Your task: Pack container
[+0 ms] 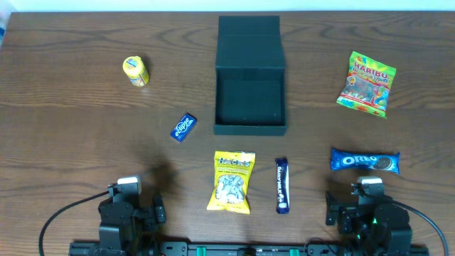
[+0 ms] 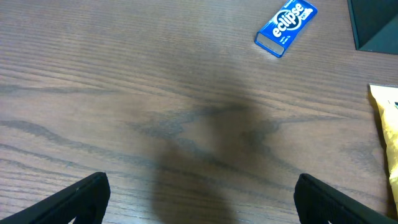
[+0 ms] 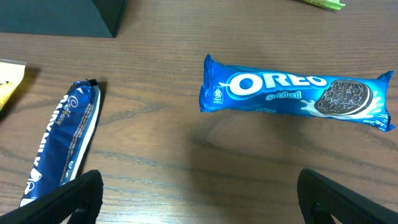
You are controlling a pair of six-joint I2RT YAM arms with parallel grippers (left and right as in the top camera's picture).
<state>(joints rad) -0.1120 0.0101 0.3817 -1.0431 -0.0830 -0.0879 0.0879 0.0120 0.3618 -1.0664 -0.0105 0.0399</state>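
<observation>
The dark green-black square container (image 1: 249, 126) stands open at the table's centre back, its flap lid (image 1: 249, 41) lying behind it; its inside looks empty. Its corner shows in the left wrist view (image 2: 376, 25) and the right wrist view (image 3: 62, 15). My left gripper (image 1: 131, 206) is open and empty at the front left, over bare wood (image 2: 199, 199). My right gripper (image 1: 366, 210) is open and empty at the front right (image 3: 199, 199), just in front of the Oreo packet (image 1: 365, 161) (image 3: 295, 93).
Loose snacks lie around: a yellow tub (image 1: 135, 71), a blue Eclipse pack (image 1: 183, 127) (image 2: 286, 26), a yellow packet (image 1: 232, 181) (image 2: 387, 130), a dark blue bar (image 1: 282, 185) (image 3: 62, 140), and a Haribo bag (image 1: 366, 83).
</observation>
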